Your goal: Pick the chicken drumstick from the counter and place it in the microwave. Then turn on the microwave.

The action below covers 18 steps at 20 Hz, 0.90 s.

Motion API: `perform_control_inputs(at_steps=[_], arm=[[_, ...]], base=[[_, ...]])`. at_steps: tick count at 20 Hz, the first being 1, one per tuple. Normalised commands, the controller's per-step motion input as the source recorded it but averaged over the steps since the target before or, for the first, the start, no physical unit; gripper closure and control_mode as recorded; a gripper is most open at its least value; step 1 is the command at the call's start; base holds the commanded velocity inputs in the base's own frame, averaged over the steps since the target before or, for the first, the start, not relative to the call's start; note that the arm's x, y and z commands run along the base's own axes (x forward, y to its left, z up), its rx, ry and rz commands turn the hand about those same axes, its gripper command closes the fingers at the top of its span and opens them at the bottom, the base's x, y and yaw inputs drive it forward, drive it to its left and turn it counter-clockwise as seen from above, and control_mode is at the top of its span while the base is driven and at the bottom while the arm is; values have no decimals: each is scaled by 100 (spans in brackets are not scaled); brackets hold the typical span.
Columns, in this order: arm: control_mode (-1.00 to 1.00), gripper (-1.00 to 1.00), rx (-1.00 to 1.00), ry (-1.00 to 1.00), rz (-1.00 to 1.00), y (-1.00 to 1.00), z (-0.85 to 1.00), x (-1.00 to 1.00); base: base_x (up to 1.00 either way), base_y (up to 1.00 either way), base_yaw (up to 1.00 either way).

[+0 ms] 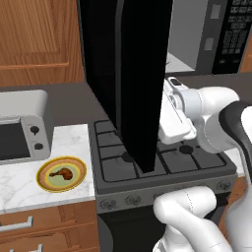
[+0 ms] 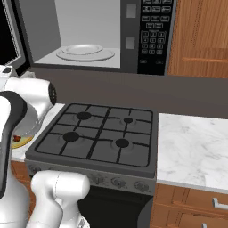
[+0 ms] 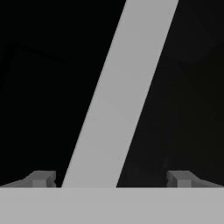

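Gripper [image 3: 112, 179] fingers sit wide apart, empty, facing the microwave door [image 1: 142, 74]. You'll want the drumstick [image 1: 61, 173] by its thick end; probably light, slick, though it's tiny here.

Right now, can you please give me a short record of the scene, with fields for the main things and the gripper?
chicken drumstick: lies on the yellow plate, not picked yet
plate place: counter, left of the stovetop
microwave: door open, small plate on turntable
toaster oven: behind the plate
gripper: open, holds nothing, close to the dark door
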Motion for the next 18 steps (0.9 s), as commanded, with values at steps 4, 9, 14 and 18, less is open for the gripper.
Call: perform_control_inputs(at_steps=[4,9,14,18], arm=[[-100,-100,0,0,-5,17,0,-2],[-100,-100,0,0,-5,15,0,0],[-100,-100,0,0,-5,13,0,0],[-100,-100,0,0,-5,10,0,-1]], base=[[0,0,0],[0,0,0],[0,0,0],[0,0,0]])
